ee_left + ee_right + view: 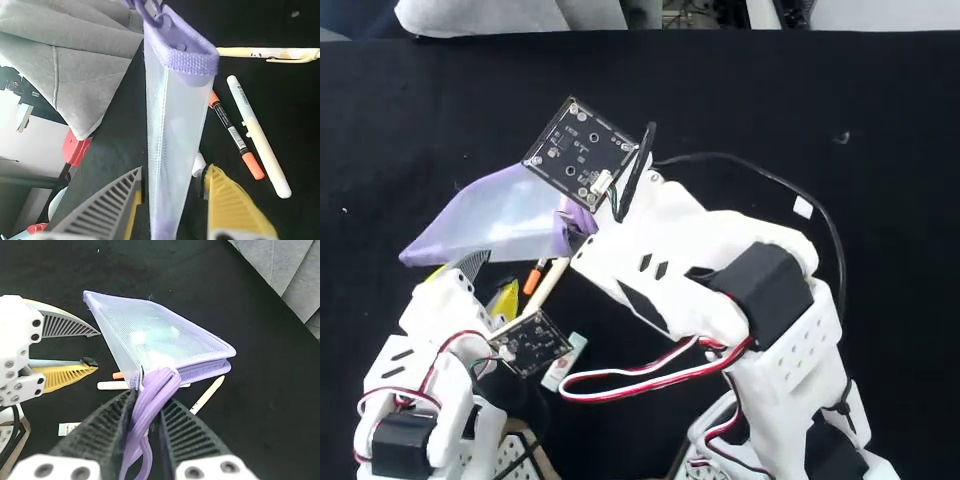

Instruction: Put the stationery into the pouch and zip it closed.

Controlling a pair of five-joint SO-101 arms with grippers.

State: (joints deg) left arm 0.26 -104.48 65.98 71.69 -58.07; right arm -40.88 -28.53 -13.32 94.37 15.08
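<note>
A lilac mesh pouch (490, 215) is held up on edge over the black table. My right gripper (147, 405) is shut on the purple strap (150, 390) at the pouch's zipper end. My left gripper (172, 172) is open, its grey finger (107, 210) and yellow finger (235, 210) on either side of the pouch's (172, 130) lower edge. On the table beside the pouch lie an orange-tipped marker (232, 135), a white pen (257, 137) and a cream pen (265, 52). Pale shapes show through the mesh (155, 337); I cannot tell what they are.
A grey cloth (65, 55) hangs at the table's edge. A small white packet (565, 360) lies near the left arm's base, and a white label (803, 207) sits to the right. A black cable (760, 180) loops over the right arm.
</note>
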